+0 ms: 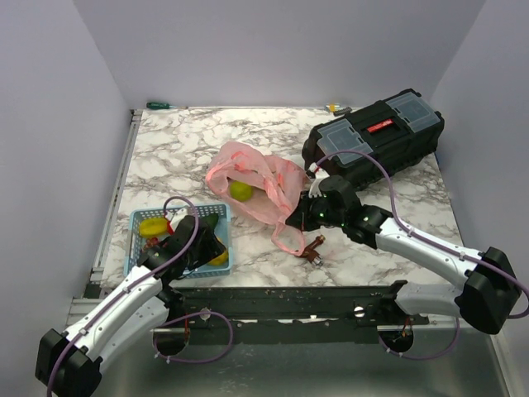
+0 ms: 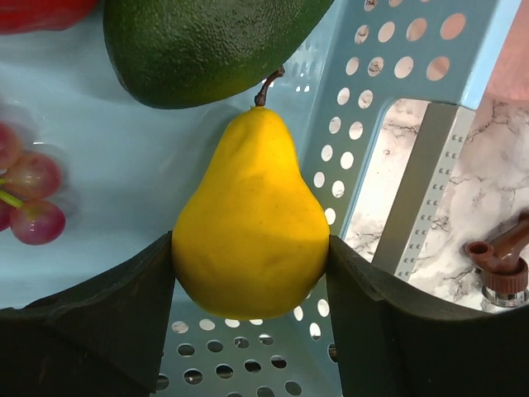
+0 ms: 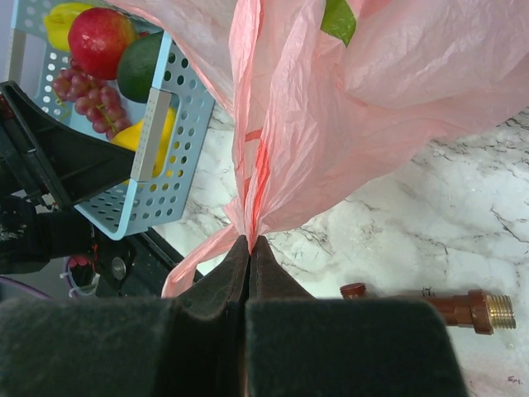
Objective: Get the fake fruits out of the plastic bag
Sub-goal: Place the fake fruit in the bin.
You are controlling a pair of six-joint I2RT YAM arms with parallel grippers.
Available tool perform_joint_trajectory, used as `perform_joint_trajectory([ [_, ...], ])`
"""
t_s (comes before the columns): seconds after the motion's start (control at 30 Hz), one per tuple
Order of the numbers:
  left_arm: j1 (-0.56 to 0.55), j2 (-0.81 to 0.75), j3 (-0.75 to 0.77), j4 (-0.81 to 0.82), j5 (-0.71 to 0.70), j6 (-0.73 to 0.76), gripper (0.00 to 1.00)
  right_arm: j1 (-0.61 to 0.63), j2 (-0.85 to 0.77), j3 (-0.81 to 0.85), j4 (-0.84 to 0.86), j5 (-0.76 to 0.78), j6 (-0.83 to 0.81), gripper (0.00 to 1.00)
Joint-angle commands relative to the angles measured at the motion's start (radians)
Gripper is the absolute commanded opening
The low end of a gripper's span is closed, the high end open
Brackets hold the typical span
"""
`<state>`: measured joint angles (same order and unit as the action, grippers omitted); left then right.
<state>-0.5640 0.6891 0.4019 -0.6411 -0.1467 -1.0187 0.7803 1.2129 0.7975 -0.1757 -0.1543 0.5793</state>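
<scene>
Left end effector (image 2: 250,277) around pear (image 2: 248,215), avocado (image 2: 207,41) alongside

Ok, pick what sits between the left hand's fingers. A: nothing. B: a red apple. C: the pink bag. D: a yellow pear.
D: in the left wrist view the yellow pear sits between the fingers of the left hand, touching both, inside the blue basket.

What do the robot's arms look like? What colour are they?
Both arms, left arm and right arm, have white shells with chunky black joints. A thin purple cable loops along each one. The left gripper and right gripper are thick, dark and blocky.
</scene>
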Motion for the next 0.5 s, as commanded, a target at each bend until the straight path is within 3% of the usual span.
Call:
perform_joint_trajectory([
  [0.0, 0.001, -0.008, -0.032, -0.052, 0.002, -0.043, 0.12, 0.007, 0.004, 0.013, 0.004, -0.013, -0.001, 0.01],
  [0.17, 0.001, -0.079, -0.037, -0.062, -0.002, -0.061, 0.41, 0.008, 0.023, 0.011, 0.006, -0.02, -0.013, 0.01],
  [0.47, 0.001, -0.162, -0.015, -0.103, -0.013, -0.104, 0.85, 0.009, 0.019, 0.024, 0.022, -0.021, 0.005, 0.01],
])
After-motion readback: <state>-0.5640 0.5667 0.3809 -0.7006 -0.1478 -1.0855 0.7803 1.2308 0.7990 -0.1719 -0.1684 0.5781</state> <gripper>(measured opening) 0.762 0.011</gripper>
